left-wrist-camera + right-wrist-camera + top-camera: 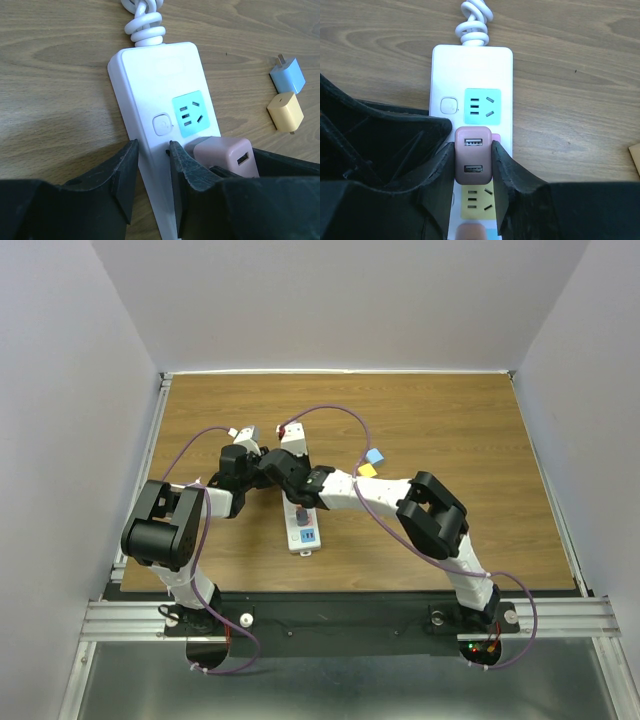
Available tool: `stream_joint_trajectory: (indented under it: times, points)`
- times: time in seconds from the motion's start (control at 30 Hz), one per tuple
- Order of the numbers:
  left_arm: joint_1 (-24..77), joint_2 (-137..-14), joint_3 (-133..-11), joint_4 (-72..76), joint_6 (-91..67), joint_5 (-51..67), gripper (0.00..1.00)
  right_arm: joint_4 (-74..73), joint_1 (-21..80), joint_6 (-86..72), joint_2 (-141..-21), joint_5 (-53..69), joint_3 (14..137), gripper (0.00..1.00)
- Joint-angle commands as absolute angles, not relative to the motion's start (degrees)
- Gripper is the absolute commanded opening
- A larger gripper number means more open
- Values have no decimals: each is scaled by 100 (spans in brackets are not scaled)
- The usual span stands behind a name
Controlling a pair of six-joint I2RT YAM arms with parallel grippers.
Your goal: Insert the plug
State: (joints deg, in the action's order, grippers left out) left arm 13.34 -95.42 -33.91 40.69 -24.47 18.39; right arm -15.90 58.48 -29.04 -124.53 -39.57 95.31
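Over strip (pixel 470 65), right-wrist view: right pincer (pixel 473 167) clamps plug (pixel 474 150).

One white power strip (pixel 472 65) lies on the one wooden surface (pixel 570 75). Plugs include the pink plug (pixel 474 160), the blue plug (pixel 288 77) and the yellow plug (pixel 285 111). The strip shows uncovered sockets, among them the teal socket (pixel 482 106) and the yellow socket (pixel 477 202), and round buttons (pixel 449 106). Grippers number two: the left gripper (pixel 151 150) and the right gripper (pixel 472 147).
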Motion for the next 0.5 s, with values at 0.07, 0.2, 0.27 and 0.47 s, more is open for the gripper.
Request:
stream_joint_trajectory:
  times: [0.07, 0.2, 0.27, 0.47]
  points:
    - [1318, -9642, -3551, 3929, -2320, 1898, 40, -2892, 5739, -3155, -13096, -3059, 8623, 1]
    - [1318, -9642, -3551, 3937, -2320, 1890, 40, -2909, 5739, -3164, -13069, -3067, 8569, 0]
    - [1318, -9624, -3542, 3929, -2320, 1890, 41, -2927, 5739, -3147, -13087, -3076, 8683, 0]
    - [1318, -9536, -3498, 3999, -2303, 1934, 52, -2962, 5722, -3234, -12868, -3155, 8929, 9]
